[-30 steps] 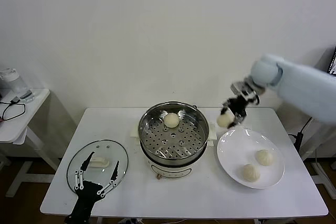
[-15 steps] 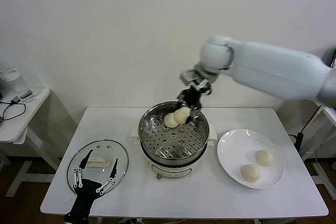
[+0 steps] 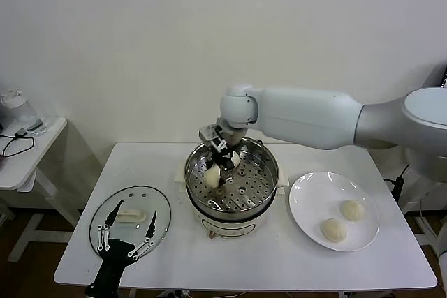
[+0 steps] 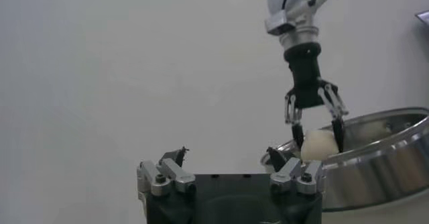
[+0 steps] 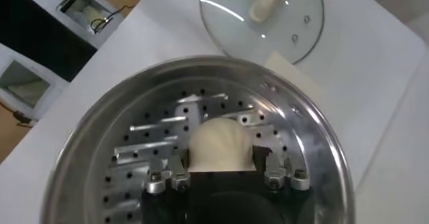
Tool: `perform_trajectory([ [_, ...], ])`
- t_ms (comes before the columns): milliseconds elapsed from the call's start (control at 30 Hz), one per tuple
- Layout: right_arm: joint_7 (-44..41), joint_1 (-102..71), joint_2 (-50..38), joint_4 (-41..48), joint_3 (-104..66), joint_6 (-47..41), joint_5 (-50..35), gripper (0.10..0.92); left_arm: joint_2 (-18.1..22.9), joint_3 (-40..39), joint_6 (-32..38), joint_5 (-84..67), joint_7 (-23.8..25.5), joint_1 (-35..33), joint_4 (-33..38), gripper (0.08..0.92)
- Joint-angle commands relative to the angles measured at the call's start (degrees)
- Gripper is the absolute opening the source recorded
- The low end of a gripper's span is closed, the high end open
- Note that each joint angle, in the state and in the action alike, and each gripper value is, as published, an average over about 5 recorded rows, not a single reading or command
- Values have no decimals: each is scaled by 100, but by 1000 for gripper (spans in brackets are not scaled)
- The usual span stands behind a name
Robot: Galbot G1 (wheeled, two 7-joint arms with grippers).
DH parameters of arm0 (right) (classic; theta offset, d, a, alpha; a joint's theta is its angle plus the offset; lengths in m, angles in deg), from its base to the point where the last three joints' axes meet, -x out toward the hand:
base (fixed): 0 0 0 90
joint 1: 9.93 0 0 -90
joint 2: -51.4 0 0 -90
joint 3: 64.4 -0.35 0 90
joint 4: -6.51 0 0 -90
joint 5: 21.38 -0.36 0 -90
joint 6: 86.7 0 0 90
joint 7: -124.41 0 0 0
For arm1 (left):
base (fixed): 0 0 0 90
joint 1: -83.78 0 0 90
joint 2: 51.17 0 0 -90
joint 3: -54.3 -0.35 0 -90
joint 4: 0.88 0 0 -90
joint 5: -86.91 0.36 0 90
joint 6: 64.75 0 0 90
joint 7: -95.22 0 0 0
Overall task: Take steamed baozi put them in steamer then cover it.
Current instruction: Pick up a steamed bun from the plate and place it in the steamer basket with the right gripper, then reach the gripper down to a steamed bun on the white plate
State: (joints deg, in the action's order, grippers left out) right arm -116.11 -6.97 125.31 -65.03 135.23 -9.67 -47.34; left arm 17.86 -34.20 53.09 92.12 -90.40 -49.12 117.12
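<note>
The steamer (image 3: pixel 266 174) (image 5: pixel 315 138) stands mid-table. My right gripper (image 3: pixel 216 175) (image 5: pixel 222 159) reaches down into it, its fingers around a cream-white baozi (image 3: pixel 211 177) (image 5: pixel 220 143) low over the perforated tray on its left side. From the left wrist view the same baozi (image 4: pixel 320 146) shows between those fingers just above the steamer rim (image 4: pixel 382 157). Another baozi (image 3: pixel 236 160) peeks out behind the gripper at the tray's back. Two more baozi (image 3: pixel 351 209) (image 3: pixel 333 229) lie on the white plate (image 3: pixel 312 192). My left gripper (image 3: pixel 127 236) (image 4: pixel 226 157) is open, over the near edge of the glass lid (image 3: pixel 129 209).
The glass lid (image 5: pixel 261 11) with its white handle lies flat on the table left of the steamer. A small side table (image 3: pixel 31 155) with a jar and cable stands beyond the table's left edge. Bare tabletop lies in front of the steamer.
My right arm has swung left from beside the plate into the steamer, carrying the baozi, and lowered it to the tray's left side. The left arm has barely moved.
</note>
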Motion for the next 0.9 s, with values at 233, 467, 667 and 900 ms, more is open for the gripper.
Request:
perform_trajectory([
  [233, 331, -226, -13, -246, -168, -109, 84, 813, -1, 109, -44, 4, -22, -39, 75, 823],
  [467, -249, 460, -1381, -1025, -751, 6, -47, 823, -15, 113, -43, 25, -24, -58, 118, 823],
  [667, -936, 867, -3074, -1204, -1023, 414, 134, 823, -23, 6, -51, 92, -28, -13, 143, 823],
  [900, -1693, 544, -4513, -959, -797, 1053, 1074, 823, -37, -112, -57, 164, -28, 5, 159, 823],
])
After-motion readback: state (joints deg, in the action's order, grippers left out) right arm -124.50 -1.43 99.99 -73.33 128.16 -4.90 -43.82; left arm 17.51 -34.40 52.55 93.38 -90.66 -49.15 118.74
